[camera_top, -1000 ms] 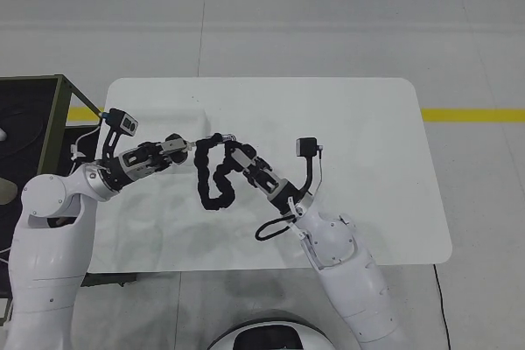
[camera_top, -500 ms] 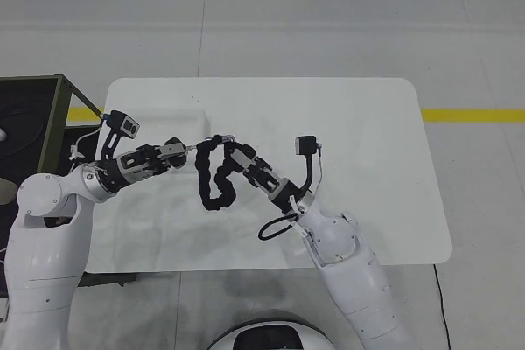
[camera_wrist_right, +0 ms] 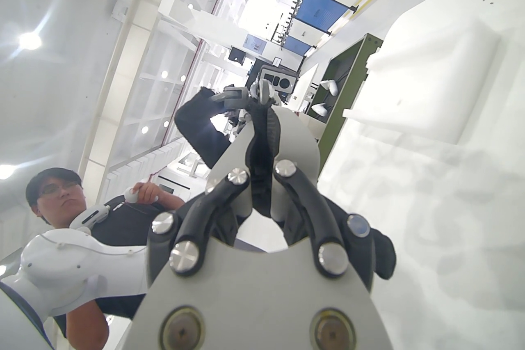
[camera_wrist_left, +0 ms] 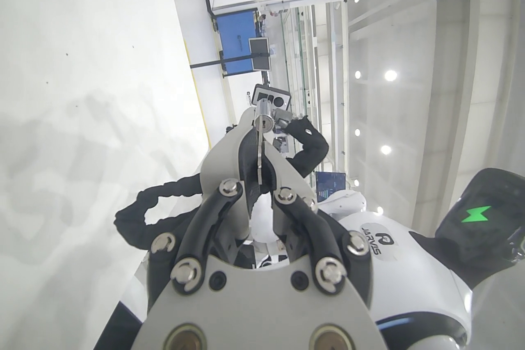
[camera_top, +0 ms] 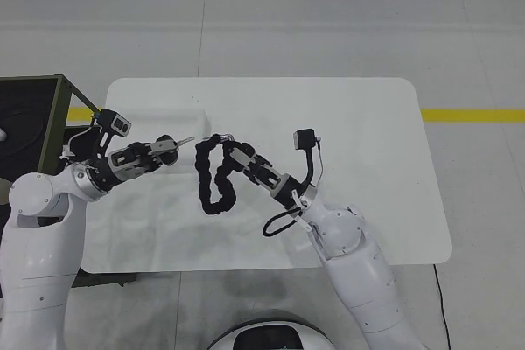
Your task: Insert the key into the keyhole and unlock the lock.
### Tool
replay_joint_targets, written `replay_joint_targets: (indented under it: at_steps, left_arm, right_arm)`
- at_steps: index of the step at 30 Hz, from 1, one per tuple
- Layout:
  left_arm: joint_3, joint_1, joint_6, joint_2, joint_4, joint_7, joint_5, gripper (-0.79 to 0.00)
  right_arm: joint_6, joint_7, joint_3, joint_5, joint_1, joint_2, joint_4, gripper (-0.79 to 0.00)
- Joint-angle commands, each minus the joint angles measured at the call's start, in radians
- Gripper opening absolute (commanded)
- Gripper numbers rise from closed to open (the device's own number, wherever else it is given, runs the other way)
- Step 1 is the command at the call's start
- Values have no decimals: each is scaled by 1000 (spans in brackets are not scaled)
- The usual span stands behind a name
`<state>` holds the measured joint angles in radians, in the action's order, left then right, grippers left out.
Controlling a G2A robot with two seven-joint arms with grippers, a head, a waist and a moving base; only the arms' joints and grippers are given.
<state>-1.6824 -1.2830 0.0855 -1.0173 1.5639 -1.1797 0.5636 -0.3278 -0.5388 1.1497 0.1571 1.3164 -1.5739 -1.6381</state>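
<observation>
White desk (camera_top: 367, 131), rounded corners, surface sound. One low white block (camera_top: 177, 115) lies flat at the desk's 11 o'clock.

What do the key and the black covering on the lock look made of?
Key: thin, pale grey, glinting, likely bare metal. Black covering: matte, wrinkled and bunched, probably a fabric sleeve.

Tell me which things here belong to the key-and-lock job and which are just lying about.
For the job: thin silver metal key, pinched in the left gripper; black fabric-sleeved chain lock with silver keyhole cylinder, held by the right gripper.
Just about: white rounded table; dark green metal rack; yellow floor stripe.
</observation>
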Motion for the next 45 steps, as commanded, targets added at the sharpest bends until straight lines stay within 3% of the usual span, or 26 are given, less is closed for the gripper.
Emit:
replay_joint_targets:
  at_steps: [1, 7, 9, 11, 15, 17, 20, 26, 28, 30, 32, 38, 41, 42, 45]
  left_arm:
    - [1, -1, -5, 0, -2, 7, 2, -785]
    - [-1, -6, 0, -1, 2, 14, 0, -785]
    - [-22, -30, 89, -3, 43, 100, -23, -785]
    - [-33, -40, 240, -6, 78, 159, -68, -785]
    - [-64, -52, 780, -15, 88, 340, -442, -785]
    - [-54, -55, 916, -29, 52, 465, -552, -785]
    - [-74, -47, 927, -44, 44, 615, -788, -785]
    - [-74, -47, 927, -44, 44, 615, -788, -785]
    - [-74, -63, 894, -42, 44, 591, -840, -785]
    - [-149, -19, 927, -36, 132, 637, -1027, -785]
    - [-178, -19, 927, -44, 191, 824, -1211, -785]
    - [-154, -38, 927, -61, 259, 1505, -1776, -785]
    - [-125, -58, 847, -60, 262, 1886, -2139, -785]
    - [-114, -68, 806, -58, 246, 1969, -2207, -785]
    - [-114, -68, 806, -58, 246, 1969, -2207, -785]
  right_arm:
    - [1, -2, -1, -1, 0, 0, 0, -785]
    - [6, 4, -3, 4, 23, 1, -12, -785]
    - [15, 7, -4, 0, 41, 3, -40, -785]
    - [17, 7, -3, -25, 48, 4, -57, -785]
    - [26, 14, 6, -68, 55, 7, -71, -785]
    - [25, 21, 9, -86, 56, 7, -76, -785]
    - [26, 18, 8, -88, 56, 8, -77, -785]
    - [27, 22, 8, -90, 62, 9, -79, -785]
    - [38, 32, 9, -122, 85, 10, -104, -785]
    - [49, 27, 20, -118, 88, 13, -127, -785]
    - [57, 36, 37, -140, 96, 16, -157, -785]
    - [78, 16, 65, -200, 96, 24, -185, -785]
    - [82, 13, 66, -228, 96, 26, -188, -785]
    - [74, 7, 67, -221, 93, 28, -190, -785]
    - [69, 6, 67, -217, 92, 28, -190, -785]
